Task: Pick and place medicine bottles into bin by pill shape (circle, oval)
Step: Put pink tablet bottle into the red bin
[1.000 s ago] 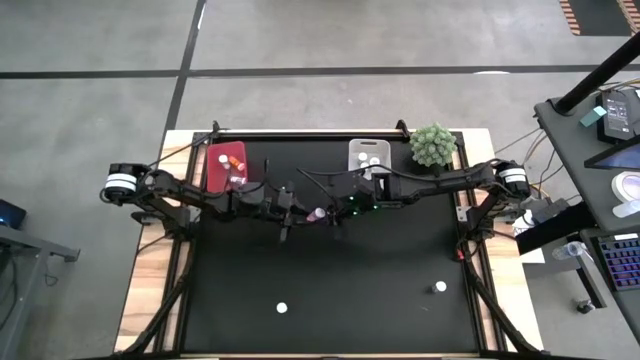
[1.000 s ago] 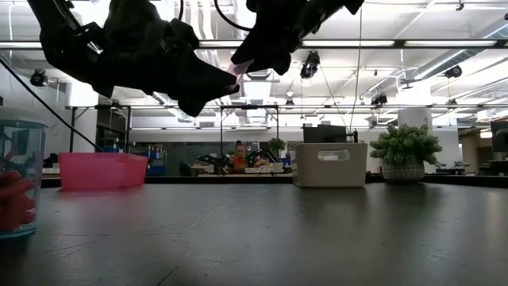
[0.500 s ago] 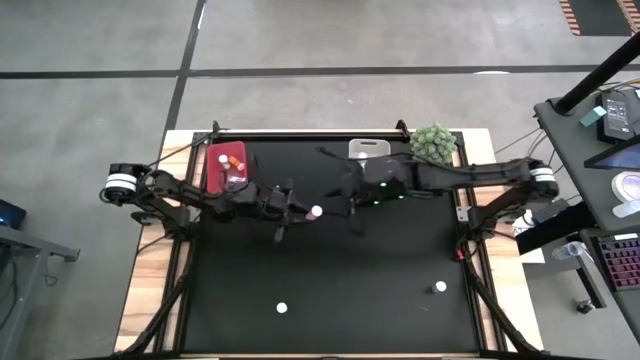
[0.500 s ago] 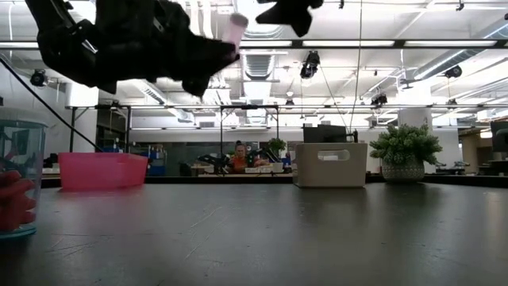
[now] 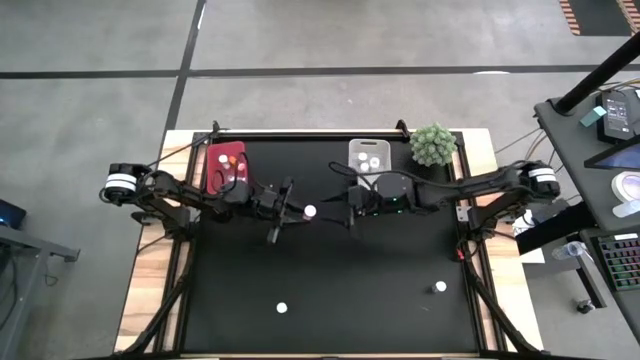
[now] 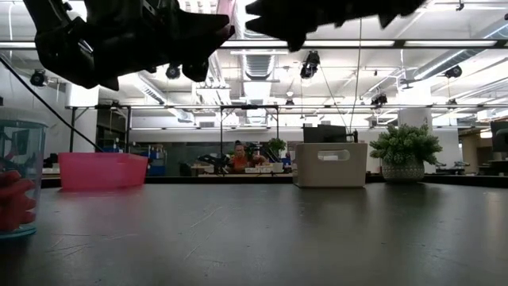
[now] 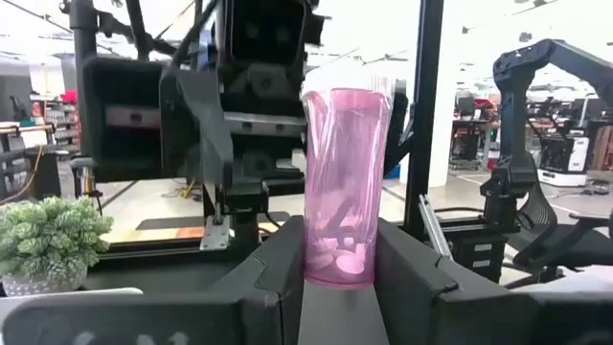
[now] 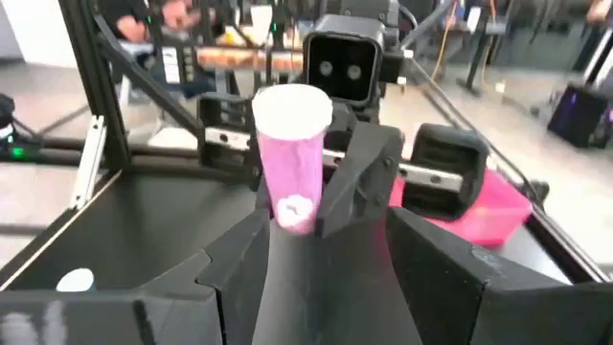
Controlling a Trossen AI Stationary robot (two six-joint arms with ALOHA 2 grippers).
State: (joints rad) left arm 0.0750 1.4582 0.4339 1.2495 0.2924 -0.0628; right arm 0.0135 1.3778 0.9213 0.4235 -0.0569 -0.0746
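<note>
A pink vial (image 8: 290, 182) with a white cap is standing upright, clamped in the jaws of the left gripper (image 8: 311, 206) facing this camera. A pink bin (image 8: 479, 206) is sitting behind it. A white-capped vial (image 8: 75, 281) is resting on the black tabletop (image 8: 144, 230).

A grey concrete floor (image 5: 330, 40) crossed by dark seams surrounds the black worktop (image 5: 330, 270). Right of the worktop stands a desk (image 5: 610, 200) with a keyboard. Beyond the worktop, long ceiling lights (image 6: 373, 44) run over an open workshop
</note>
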